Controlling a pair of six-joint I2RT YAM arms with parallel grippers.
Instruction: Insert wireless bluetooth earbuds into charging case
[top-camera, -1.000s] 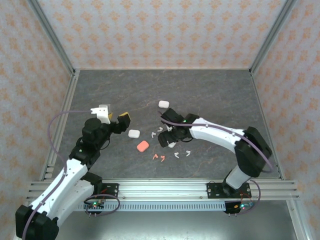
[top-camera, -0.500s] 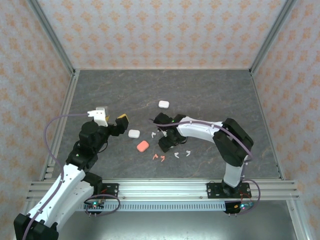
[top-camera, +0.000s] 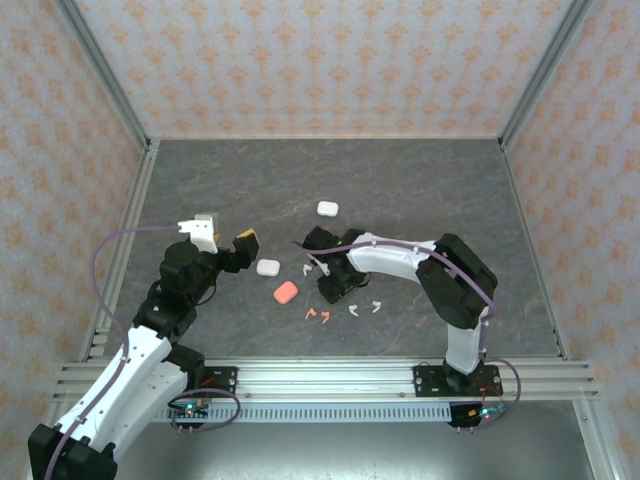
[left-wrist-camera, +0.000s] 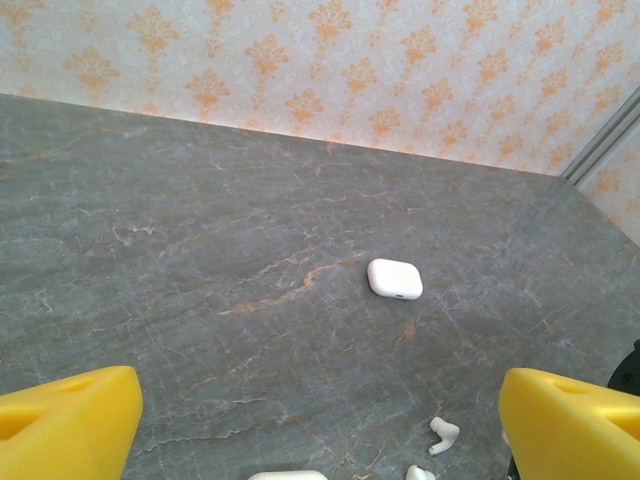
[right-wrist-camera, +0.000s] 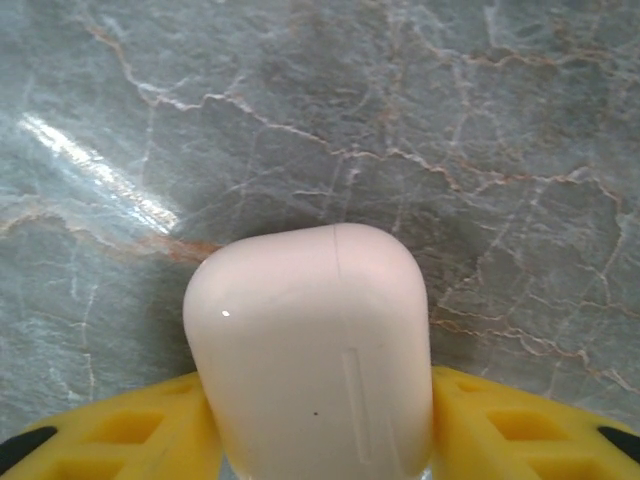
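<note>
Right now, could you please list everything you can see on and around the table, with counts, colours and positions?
table: one, dark grey marbled, inside the walls.
walls: three, orange-patterned, at the left, back and right.
white cases: two, white, one towards the back, one left of centre.
pink case: one, salmon-pink, just nearer than the left-of-centre white case.
held case: one, pale, between the right hand's pads.
white earbuds: at least four, white, scattered around the right hand.
pink earbuds: two, salmon-pink, side by side right of the pink case.
left hand: one, yellow pads, open, over the table's left.
right hand: one, yellow pads, closed against the held case's sides.
</note>
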